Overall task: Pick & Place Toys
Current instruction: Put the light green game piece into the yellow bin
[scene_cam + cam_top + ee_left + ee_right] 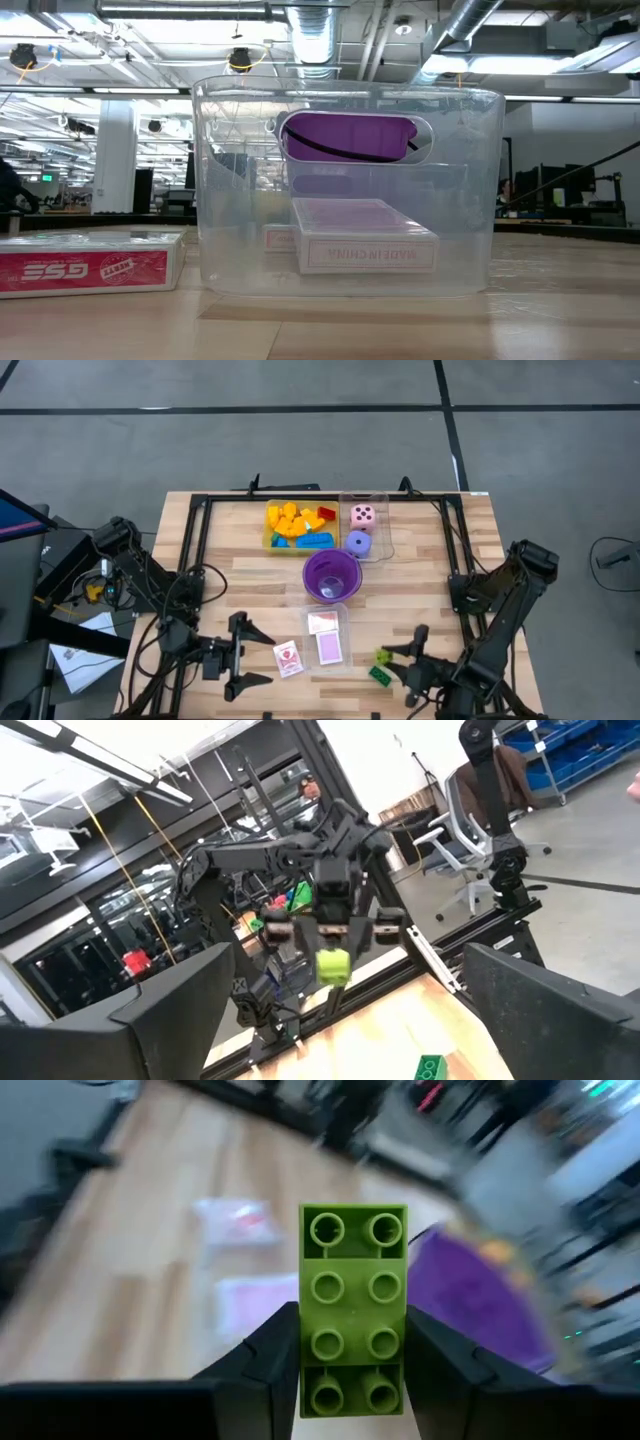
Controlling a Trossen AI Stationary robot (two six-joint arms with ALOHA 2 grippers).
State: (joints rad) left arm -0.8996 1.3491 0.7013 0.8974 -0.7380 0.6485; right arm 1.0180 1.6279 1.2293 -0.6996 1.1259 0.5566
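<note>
Lime brick (352,1308) pinched in right claw (352,1370) — dark green brick (380,675) just beside — left claw (243,656) spread.

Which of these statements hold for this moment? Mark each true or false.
1. The right gripper is shut on a light green brick. True.
2. The left gripper holds a card pack. False: it is open and empty, near the red-white card pack.
3. A dark green brick lies on the table. True.
4. The purple cup lies tipped over. False: it stands upright.
5. The pink die sits in the clear tray. True.
</note>
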